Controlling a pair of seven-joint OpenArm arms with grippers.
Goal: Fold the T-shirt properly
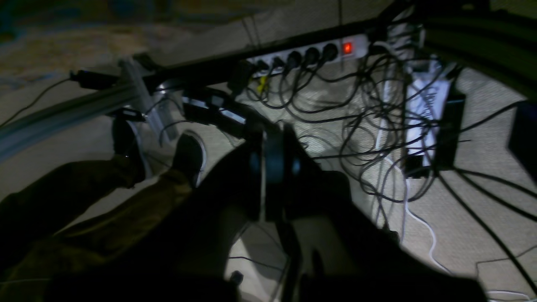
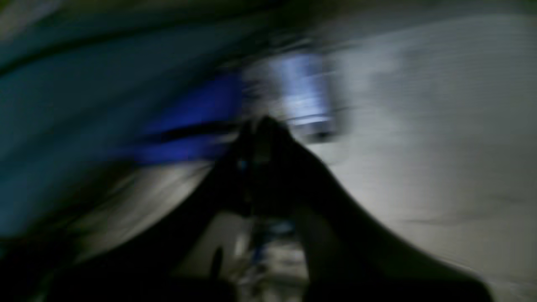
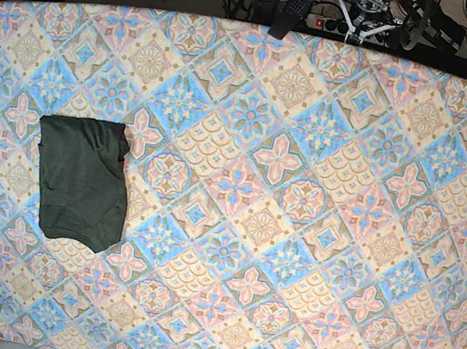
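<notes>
Tools first: your left tool [image 1: 272,167] shows in the left wrist view as two dark fingers pressed together with no gap, and nothing sits between them. Your right tool [image 2: 262,163] is a dark, smeared shape in the right wrist view; its fingers also meet at the tip, and you can see nothing gripped there, though the blur hides fine detail.

You find the T-shirt [image 3: 81,179] only in the base view. It lies folded into a compact, roughly rectangular bundle on the patterned worktop [image 3: 294,239], near that view's left edge, about halfway up. Neither tool appears over the cloth in that view.

Your left wrist view gives you the floor below, a white power strip [image 1: 310,54] with a lit red switch, a tangle of black cables [image 1: 377,126], and a person's legs [image 1: 96,197] in brownish trousers with dark shoes. Your right wrist view adds only a blurred blue shape [image 2: 188,126] and a pale surface, too smeared to identify.
</notes>
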